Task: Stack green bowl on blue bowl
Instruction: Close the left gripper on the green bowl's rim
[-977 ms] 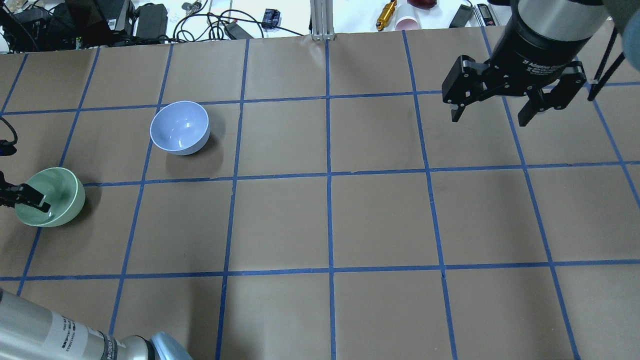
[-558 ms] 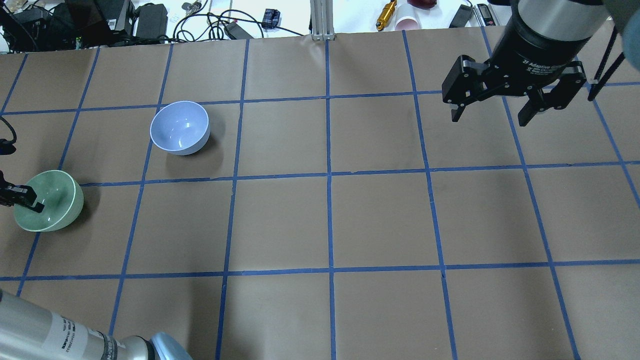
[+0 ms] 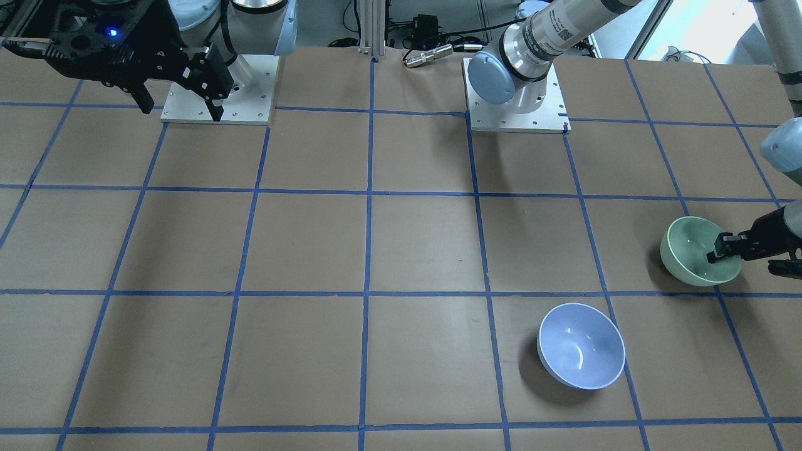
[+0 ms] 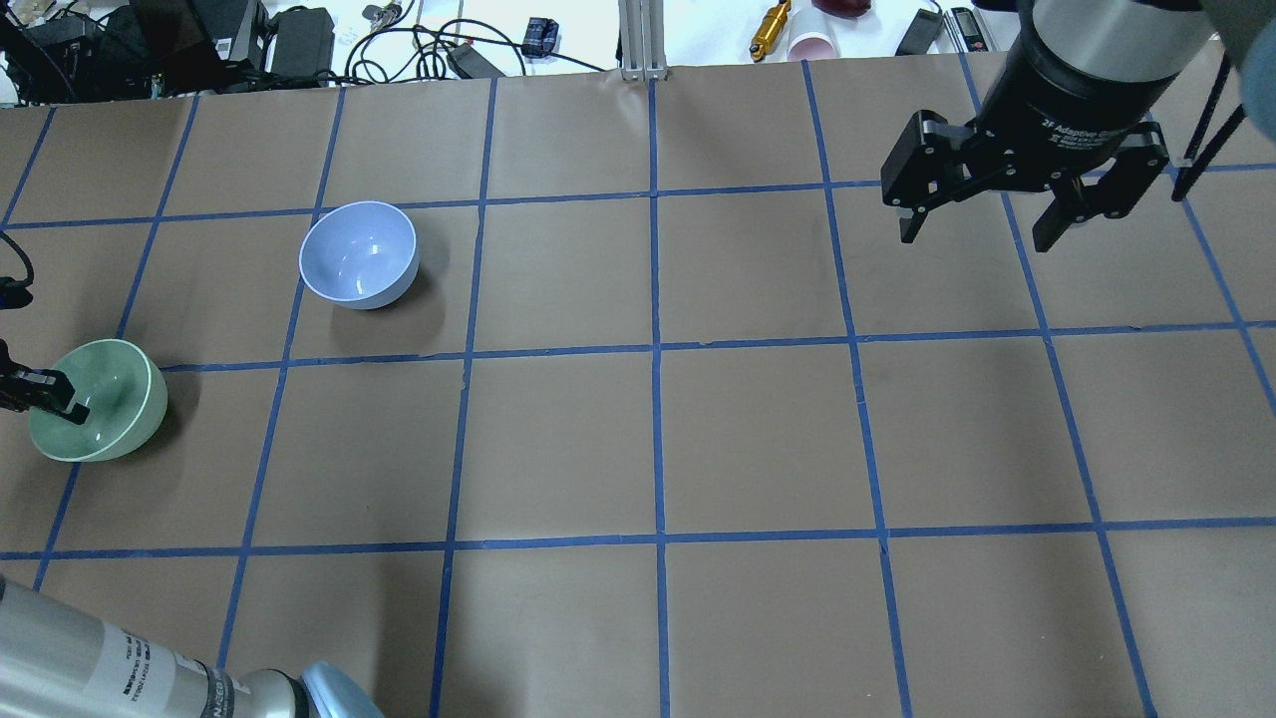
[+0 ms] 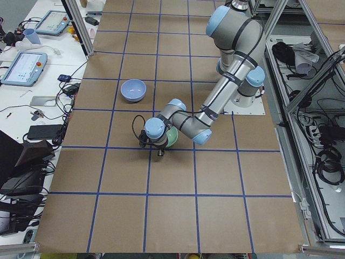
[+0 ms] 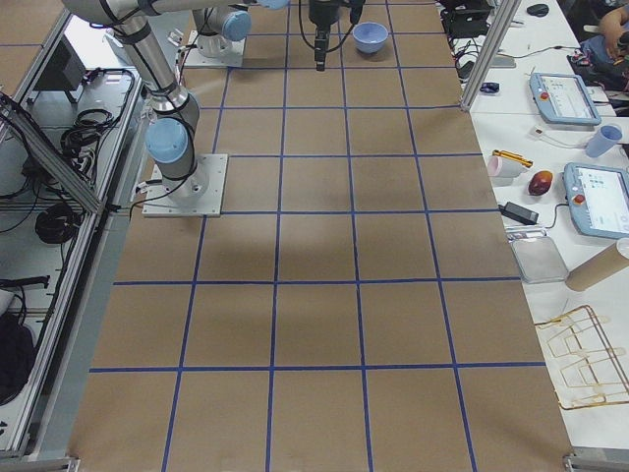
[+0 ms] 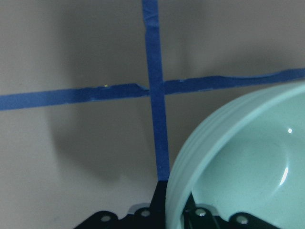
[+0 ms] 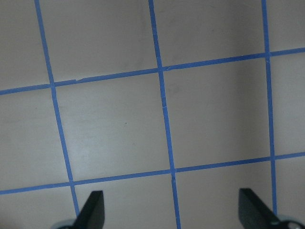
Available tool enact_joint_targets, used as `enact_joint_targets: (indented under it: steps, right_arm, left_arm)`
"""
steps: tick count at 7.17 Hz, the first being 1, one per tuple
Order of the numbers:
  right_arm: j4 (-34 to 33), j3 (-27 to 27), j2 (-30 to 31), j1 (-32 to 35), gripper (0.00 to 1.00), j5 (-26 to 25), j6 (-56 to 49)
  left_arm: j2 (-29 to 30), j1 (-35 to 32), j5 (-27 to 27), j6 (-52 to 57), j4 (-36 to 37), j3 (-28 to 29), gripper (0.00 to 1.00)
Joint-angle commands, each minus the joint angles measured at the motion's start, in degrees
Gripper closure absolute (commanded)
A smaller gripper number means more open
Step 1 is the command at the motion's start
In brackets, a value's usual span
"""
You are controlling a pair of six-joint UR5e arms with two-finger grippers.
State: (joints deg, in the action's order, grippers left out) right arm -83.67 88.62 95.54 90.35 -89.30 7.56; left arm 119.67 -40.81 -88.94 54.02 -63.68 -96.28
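green bowl (image 4: 115, 394) | rim in left pincer (image 4: 55, 407) | right pincer (image 4: 974, 239) marked "2F Adaptive"

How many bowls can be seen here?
2. The green bowl is on the left half of the table, its rim in the left gripper; the blue bowl stands apart, farther forward. None seems hidden.
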Motion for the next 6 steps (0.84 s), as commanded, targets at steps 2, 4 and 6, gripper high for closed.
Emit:
enact_joint_targets:
  steps: [2, 4, 6]
  right_arm:
    - [0.0, 0.0, 0.0, 0.0, 0.00, 0.0, 0.0]
    - [0.0, 0.0, 0.0, 0.0, 0.00, 0.0, 0.0]
    - [0.1, 0.1, 0.0, 0.0, 0.00, 0.0, 0.0]
  left_arm:
    - [-0.2, 0.0, -0.1, -0.1, -0.1, 0.2, 1.00]
    - [-2.9, -0.5, 0.0, -0.8, -2.5, 0.7, 1.00]
    - [-6.9, -1.0, 0.1, -1.0, -7.0, 0.8, 1.00]
